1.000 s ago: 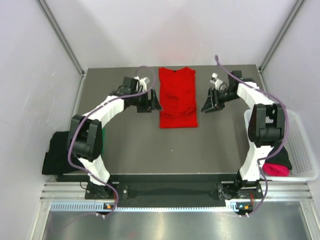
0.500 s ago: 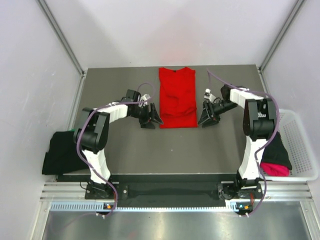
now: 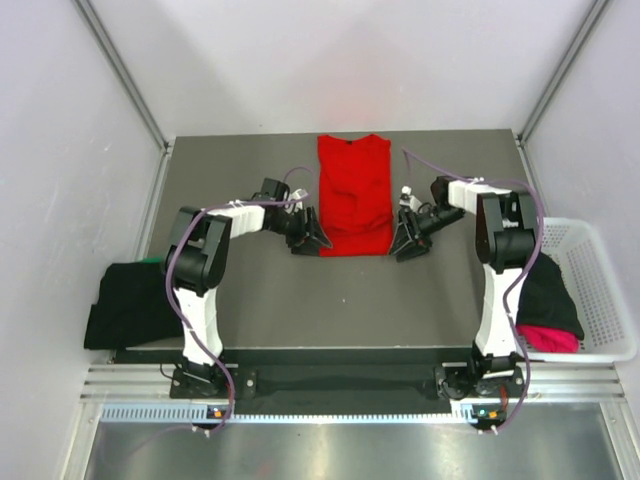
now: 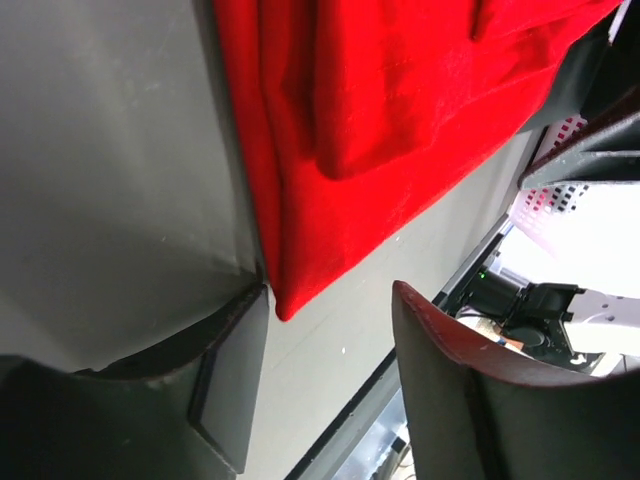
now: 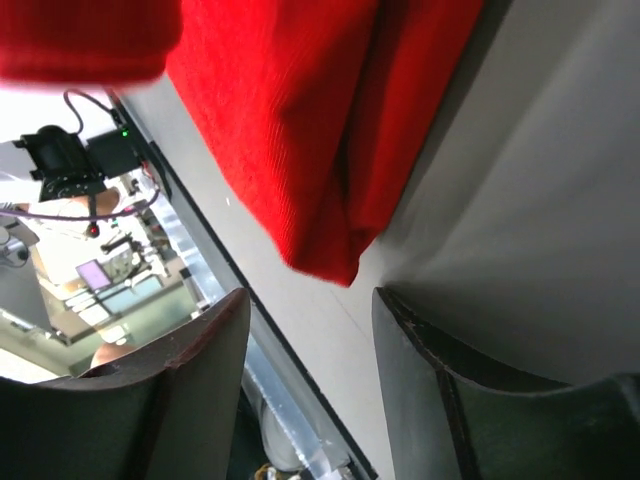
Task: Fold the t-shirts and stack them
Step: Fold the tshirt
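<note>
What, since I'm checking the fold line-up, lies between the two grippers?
The red t-shirt, its near end, lies between left gripper and right gripper; top view shows it.

Bright red cloth t-shirt (image 3: 353, 195): soft, matt, fine knit grain close up. Dark grey flat tabletop (image 3: 250, 290): smooth, matt, faint scuffs. White mesh plastic basket (image 3: 610, 290): slight gloss. Silver metal sheet (image 3: 330, 450) at near edge: brushed, shiny.

t-shirt (image 3: 354, 195): solid red | basket (image 3: 606, 292): white mesh | table (image 3: 262, 292): grey
</note>
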`<state>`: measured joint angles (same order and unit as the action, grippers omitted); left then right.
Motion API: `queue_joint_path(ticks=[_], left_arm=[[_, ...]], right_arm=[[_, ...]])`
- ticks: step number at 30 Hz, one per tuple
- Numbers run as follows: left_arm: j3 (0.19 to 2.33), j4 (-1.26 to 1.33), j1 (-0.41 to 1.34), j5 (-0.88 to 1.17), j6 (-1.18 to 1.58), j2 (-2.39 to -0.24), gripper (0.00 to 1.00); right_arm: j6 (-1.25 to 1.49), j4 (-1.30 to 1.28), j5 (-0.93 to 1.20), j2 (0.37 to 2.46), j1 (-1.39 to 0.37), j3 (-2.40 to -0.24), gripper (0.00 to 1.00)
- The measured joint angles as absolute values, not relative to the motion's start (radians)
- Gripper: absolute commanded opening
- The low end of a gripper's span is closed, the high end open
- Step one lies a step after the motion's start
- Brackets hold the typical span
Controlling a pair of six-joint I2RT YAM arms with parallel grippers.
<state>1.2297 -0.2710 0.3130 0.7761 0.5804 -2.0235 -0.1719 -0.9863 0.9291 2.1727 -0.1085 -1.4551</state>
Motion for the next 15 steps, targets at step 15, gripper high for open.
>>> queue_joint_path(ticks=[15], left_arm=[[1.242,-0.266,0.320,0.781,0.582,-2.055,0.19]], right_arm=[[-0.139,-0.970,0.965,2.238,-0.129,-1.509,0.18]])
